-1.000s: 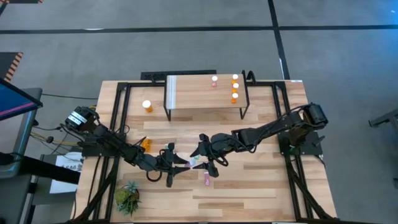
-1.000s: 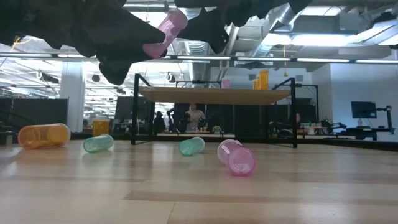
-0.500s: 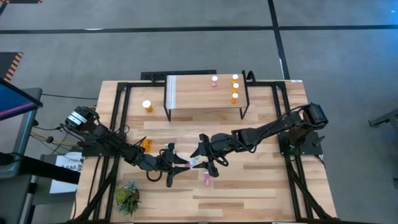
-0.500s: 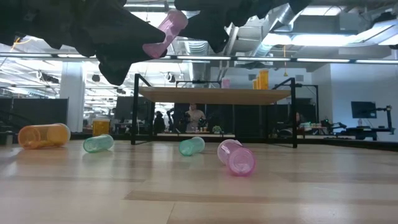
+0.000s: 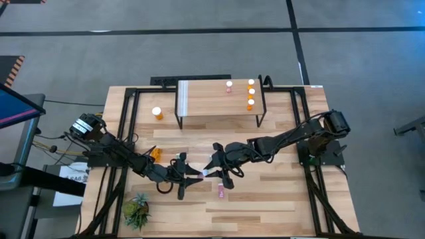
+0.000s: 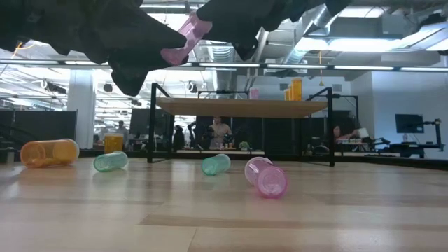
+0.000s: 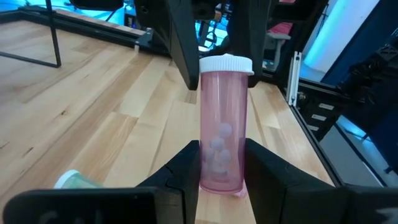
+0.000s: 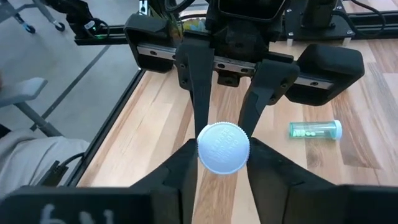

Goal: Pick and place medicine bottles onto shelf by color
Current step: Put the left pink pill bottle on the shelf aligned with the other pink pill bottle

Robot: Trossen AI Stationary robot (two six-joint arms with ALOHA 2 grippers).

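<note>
Right end effector (image 8: 222, 165) closed on pink bottle (image 7: 222, 124).

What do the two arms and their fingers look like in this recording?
Both arms are dark, jointed and slim. The left arm has a pale round part with cables near its base. Each gripper ends in two flat, tapering dark fingers; pale lettering marks the right wrist housing.

No text, label, brand, number or sign can be read anywhere in these views. A few pale marks show on a dark part nearest the right wrist camera, but they cannot be made out.
</note>
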